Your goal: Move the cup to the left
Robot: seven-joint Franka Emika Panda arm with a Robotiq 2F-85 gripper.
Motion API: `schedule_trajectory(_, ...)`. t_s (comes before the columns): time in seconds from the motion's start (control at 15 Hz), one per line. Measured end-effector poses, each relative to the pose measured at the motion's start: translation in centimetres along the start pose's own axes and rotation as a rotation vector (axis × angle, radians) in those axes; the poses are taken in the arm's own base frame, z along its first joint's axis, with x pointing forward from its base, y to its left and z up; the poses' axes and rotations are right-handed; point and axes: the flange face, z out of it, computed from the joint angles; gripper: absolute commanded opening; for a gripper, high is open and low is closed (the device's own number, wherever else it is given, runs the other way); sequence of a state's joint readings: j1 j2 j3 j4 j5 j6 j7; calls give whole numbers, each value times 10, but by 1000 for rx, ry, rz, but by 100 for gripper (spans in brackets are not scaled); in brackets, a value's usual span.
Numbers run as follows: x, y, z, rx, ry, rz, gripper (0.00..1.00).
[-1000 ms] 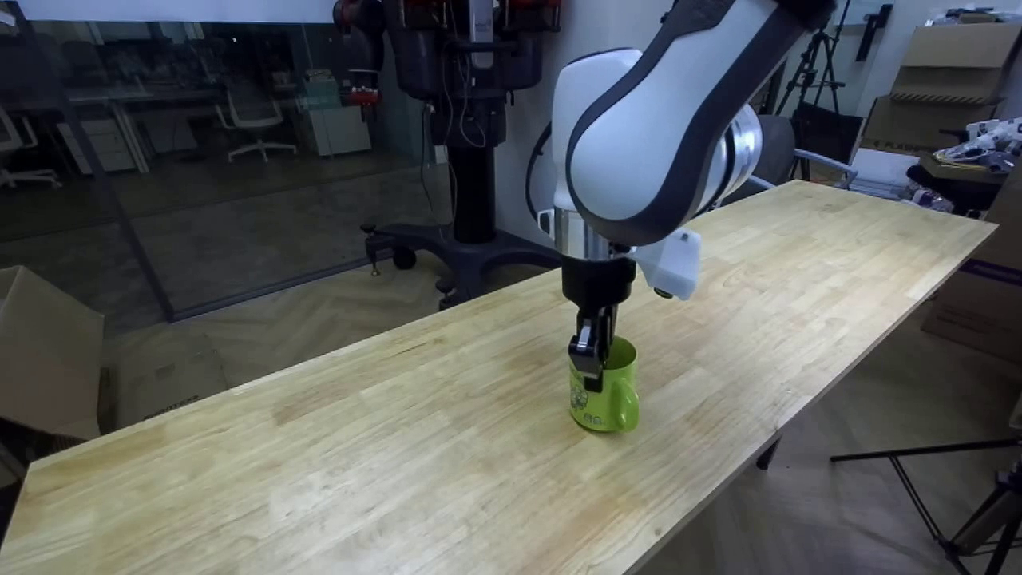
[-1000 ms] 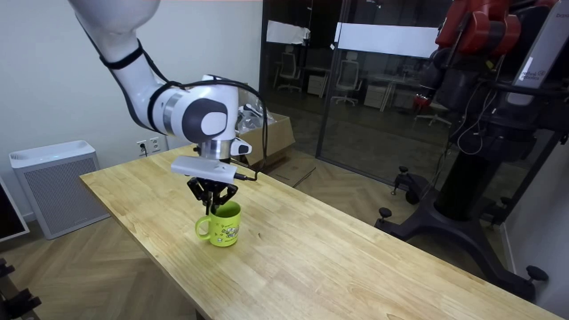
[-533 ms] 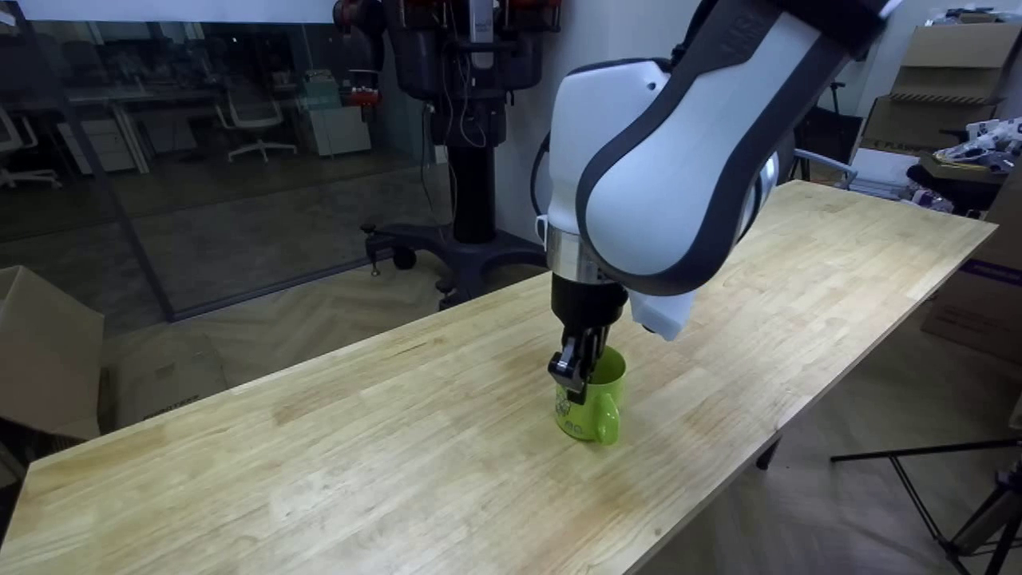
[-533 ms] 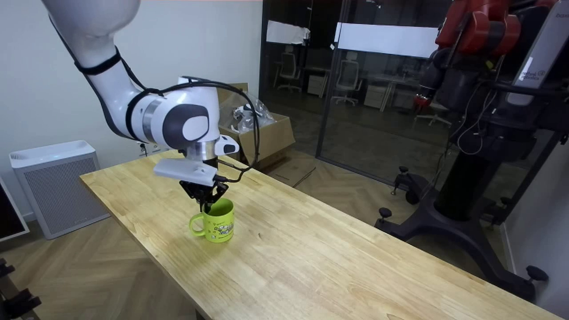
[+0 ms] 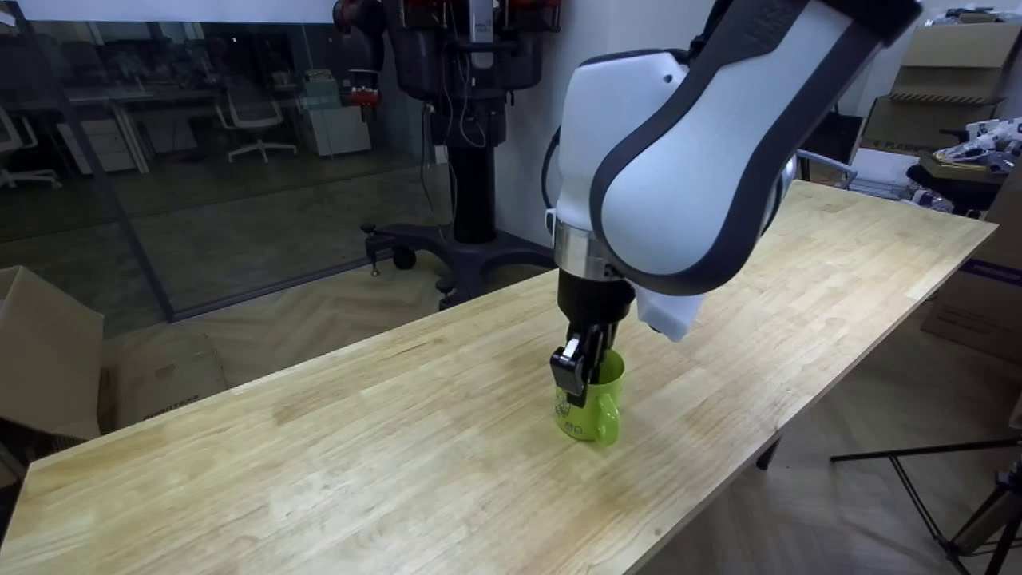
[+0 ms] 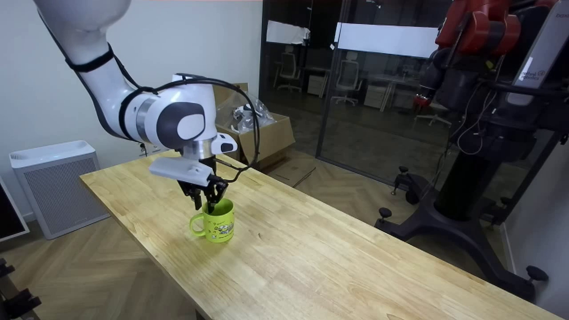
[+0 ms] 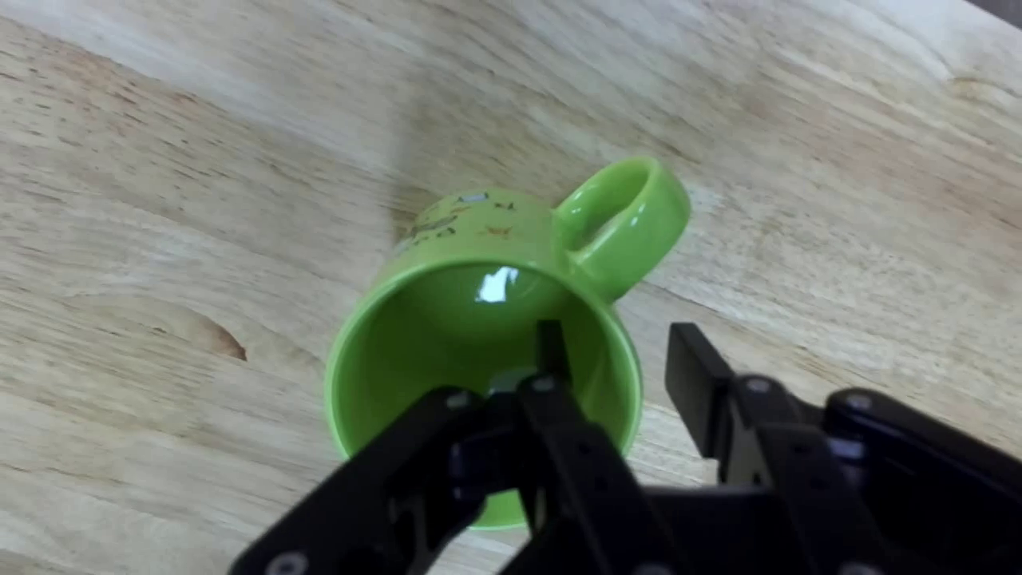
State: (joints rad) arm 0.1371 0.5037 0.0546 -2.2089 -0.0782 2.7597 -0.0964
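The lime-green cup stands upright on the wooden table in both exterior views. Its handle points toward the near table edge in an exterior view. In the wrist view I look down into the cup, with its handle at the upper right. My gripper is open around the cup's wall near the handle. One finger is inside the cup and the other is outside, with gaps to the wall. The gripper also shows above the rim in both exterior views.
The long wooden table has open edges on its long sides. A dark wheeled robot with red parts stands on the floor beyond the table. A cardboard box with plastic-wrapped things stands behind the table's far end.
Between one second and half a second ago, the cup shifted a little left in both exterior views along with my gripper. Since then the fingers have spread apart, and the cup has stayed still.
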Motion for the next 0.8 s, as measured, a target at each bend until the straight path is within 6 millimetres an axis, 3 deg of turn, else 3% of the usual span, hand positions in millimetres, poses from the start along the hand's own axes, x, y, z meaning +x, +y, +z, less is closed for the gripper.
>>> schedule_trajectory(0.27, -13, -4, -18, -27, 6, 31, 96)
schedule_trajectory(0.33, -17, -7, -23, -34, 8, 36, 99)
schedule_trajectory(0.8, -43, -34, -61, -33, 13, 4, 100)
